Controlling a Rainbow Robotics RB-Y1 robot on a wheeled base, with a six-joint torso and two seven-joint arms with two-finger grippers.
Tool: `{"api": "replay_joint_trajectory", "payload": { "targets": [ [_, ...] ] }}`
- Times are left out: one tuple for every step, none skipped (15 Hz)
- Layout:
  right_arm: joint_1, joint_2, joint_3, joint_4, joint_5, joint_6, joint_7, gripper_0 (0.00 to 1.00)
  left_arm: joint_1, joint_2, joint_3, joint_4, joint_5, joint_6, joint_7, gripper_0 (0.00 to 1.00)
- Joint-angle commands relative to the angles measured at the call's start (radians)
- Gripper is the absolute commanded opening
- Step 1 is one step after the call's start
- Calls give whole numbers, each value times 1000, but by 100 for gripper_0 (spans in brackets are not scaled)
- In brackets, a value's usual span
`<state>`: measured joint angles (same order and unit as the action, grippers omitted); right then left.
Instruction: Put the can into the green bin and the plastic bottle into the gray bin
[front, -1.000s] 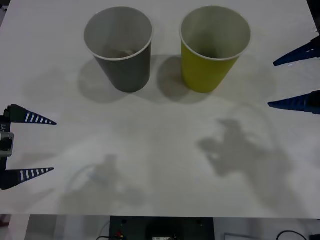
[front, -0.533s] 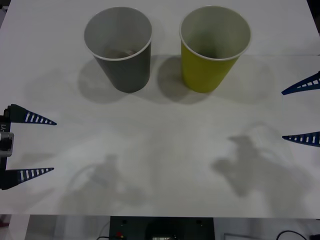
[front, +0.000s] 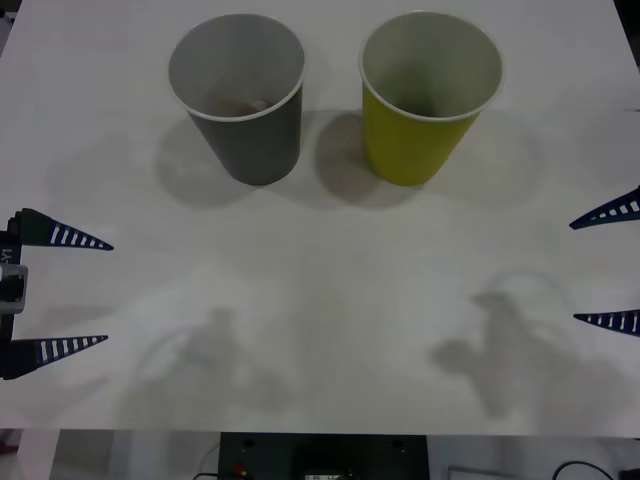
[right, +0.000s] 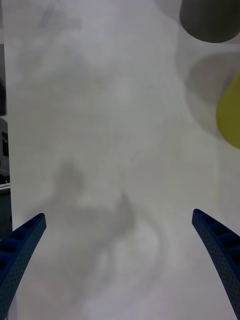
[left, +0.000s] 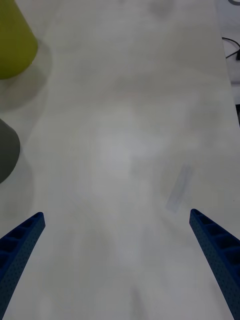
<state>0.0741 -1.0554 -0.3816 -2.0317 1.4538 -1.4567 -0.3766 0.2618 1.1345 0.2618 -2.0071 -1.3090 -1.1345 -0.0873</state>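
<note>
On the white table (front: 330, 300), dark gray tapered paper cup, the gray bin (front: 245, 100), stands beside yellow-green paper cup, the green bin (front: 425, 100), apart. Something pale lies inside gray bin. Left gripper (front: 85, 292) at table's left edge, right gripper (front: 605, 268) at right edge, both spread wide, empty.

The gray bin (front: 240, 95) and the green bin (front: 425, 92) are seen as smooth, matt paper cups with pale insides. The tabletop (front: 320, 290) is finished matt white. Ribbed blue plastic is shown on both tools' fingers (front: 62, 237).
</note>
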Motion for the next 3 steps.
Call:
{"api": "replay_joint_trajectory", "payload": {
  "targets": [
    [6,0,1,-1,0,9,7,100,0,0,0,0,0,0,0,100],
    [7,0,1,-1,-1,7,8,100,0,0,0,0,0,0,0,100],
    [7,0,1,-1,-1,7,10,100,0,0,0,0,0,0,0,100]
  ]
}}
